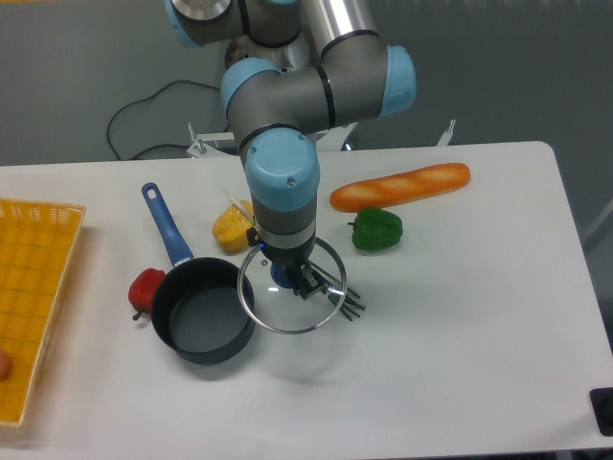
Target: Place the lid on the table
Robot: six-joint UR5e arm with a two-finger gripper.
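Surface: a white table [460, 364] with rounded corners fills most of the view; it is smooth, and a faint shadow lies under the arm.
Room: behind the table's far edge stands a plain grey wall, and a black cable [144, 120] loops there near the arm's base.
Arm: one grey arm with light-blue joint caps reaches down from the far edge toward the middle of the table.
Gripper: the gripper [287, 275] points straight down over the lid's middle, its fingers closed around the small blue knob.
Lid: the lid [292, 287], a clear glass disc with a thin silver rim, hangs directly under the gripper, roughly level. Its near-left edge overlaps the saucepan's rim as seen from here; it is clear of the table, but whether it touches the pan I cannot tell.
Saucepan: one dark saucepan [203, 321] sits open, left of the table's middle, its blue handle [168, 228] pointing toward the far-left.
Fork: one dark fork [340, 299] lies partly beneath the lid, tines toward the right edge.
Vegetables: one red pepper [146, 287] touches the pan's left side; one green pepper [375, 230] sits right of the arm; one yellow pepper lies just behind the lid.
Bread: one long baguette [400, 186] rests toward the far edge, beyond the green pepper.
Tray: one yellow mesh tray [34, 297] lies along the left edge.
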